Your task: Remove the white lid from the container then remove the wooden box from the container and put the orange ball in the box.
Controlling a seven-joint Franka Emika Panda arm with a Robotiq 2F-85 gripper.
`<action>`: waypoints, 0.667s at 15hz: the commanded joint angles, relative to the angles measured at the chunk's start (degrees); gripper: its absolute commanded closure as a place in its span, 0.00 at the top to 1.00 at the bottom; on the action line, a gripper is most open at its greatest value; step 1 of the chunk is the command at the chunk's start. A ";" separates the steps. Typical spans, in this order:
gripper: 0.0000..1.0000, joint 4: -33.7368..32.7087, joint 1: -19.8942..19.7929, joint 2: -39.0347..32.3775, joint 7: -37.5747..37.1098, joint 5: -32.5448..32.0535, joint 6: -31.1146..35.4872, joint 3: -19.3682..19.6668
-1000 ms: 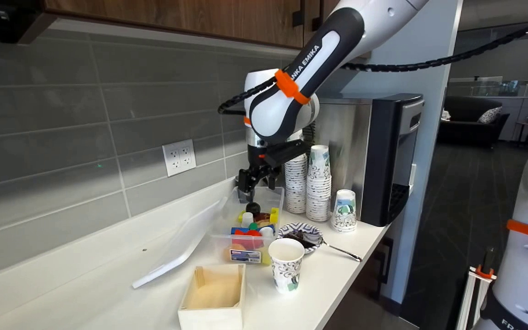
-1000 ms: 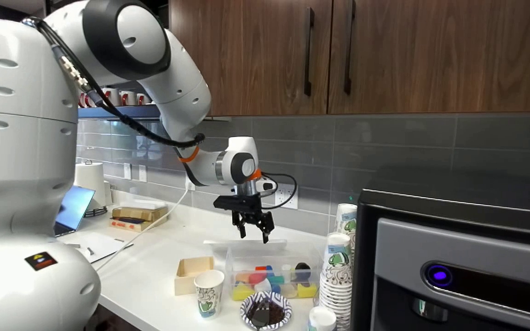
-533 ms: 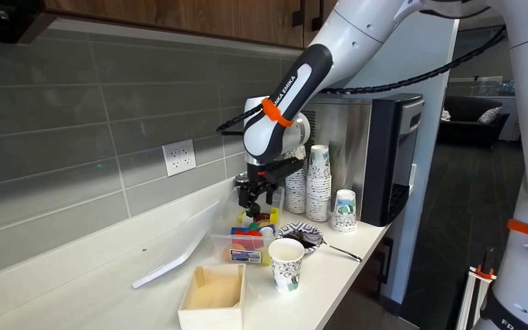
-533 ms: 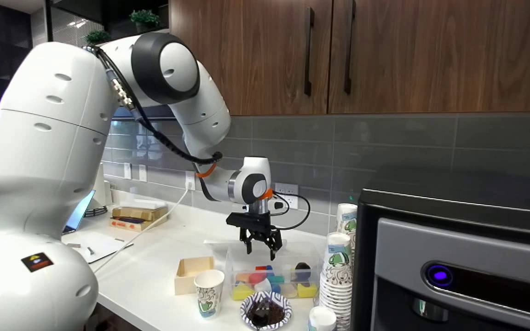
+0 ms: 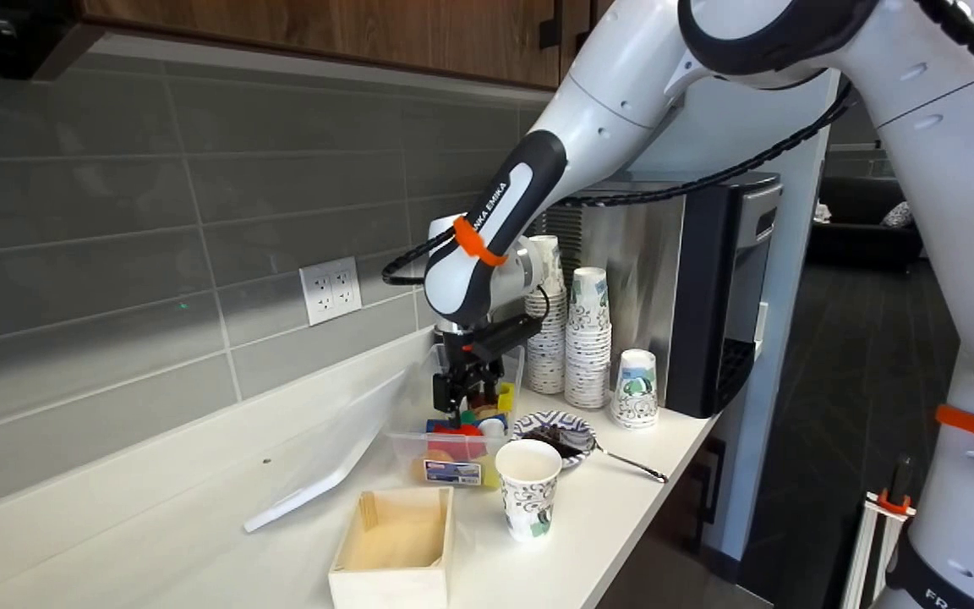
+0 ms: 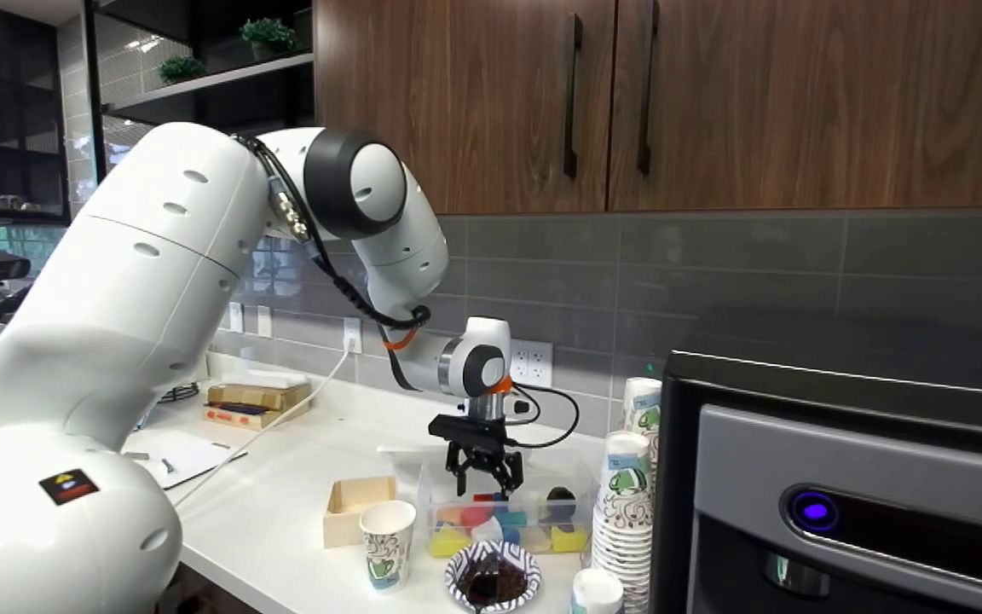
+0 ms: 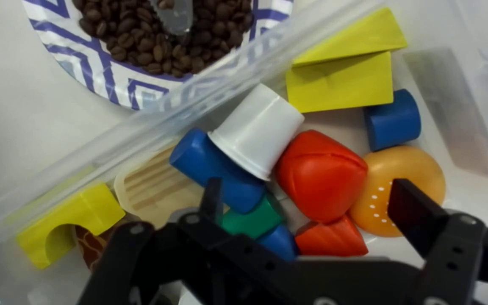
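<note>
Jaws wide, the gripper (image 7: 309, 201), cropped at the wrist view's bottom, partly hides a dotted disc (image 7: 381, 173) inside the container (image 7: 142, 129).

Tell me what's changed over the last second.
In an exterior view, the gripper has come down and a little to the right, over the container. Its jaws stand open; nothing was visibly taken hold of or let go. The container, white lid, wooden box, patterned bowl and the paper cup near the box stayed put.
</note>
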State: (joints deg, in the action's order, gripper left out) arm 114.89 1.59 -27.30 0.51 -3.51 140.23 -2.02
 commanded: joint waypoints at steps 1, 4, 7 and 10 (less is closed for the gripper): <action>1.00 -5.97 0.24 -4.99 0.47 1.25 -4.25 -0.36; 1.00 -8.31 0.53 -7.34 0.48 1.37 -5.74 -0.72; 0.66 -9.38 1.00 -8.51 0.04 0.97 -6.27 -0.63; 0.42 -9.47 1.35 -8.56 -0.33 0.73 -6.46 -0.49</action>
State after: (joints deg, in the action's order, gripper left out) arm 107.40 2.48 -35.01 0.42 -3.51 135.63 -2.67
